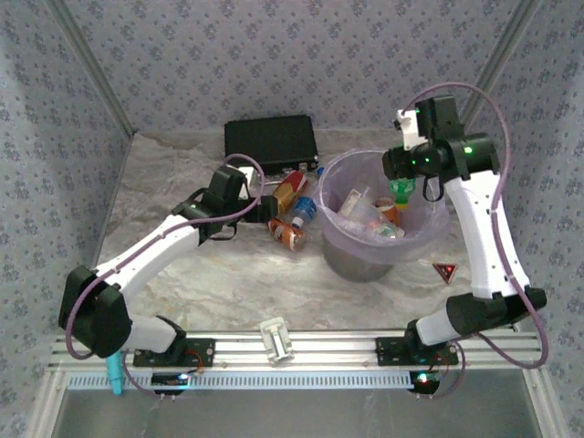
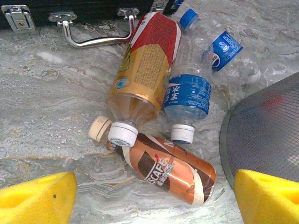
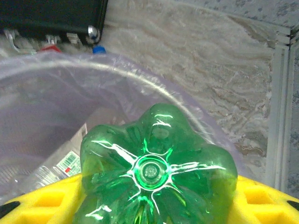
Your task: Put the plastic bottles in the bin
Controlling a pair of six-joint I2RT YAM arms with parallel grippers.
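Green translucent plastic bottle (image 3: 156, 172), glossy and lobed at its base, is pinched between the yellow fingers of the right gripper (image 3: 149, 207), directly above the round grey bin (image 1: 356, 260) and its crinkly lavender bag (image 3: 140, 81); releasing should drop it in. Below the left gripper (image 2: 152, 198), fingers spread and empty, lies a smooth brown coffee-labelled bottle (image 2: 168, 172), long axis slanting across the gap. Beyond it an amber red-and-yellow-labelled bottle (image 2: 145, 65) and a clear blue-labelled bottle (image 2: 187, 93) point their white caps toward the hand.
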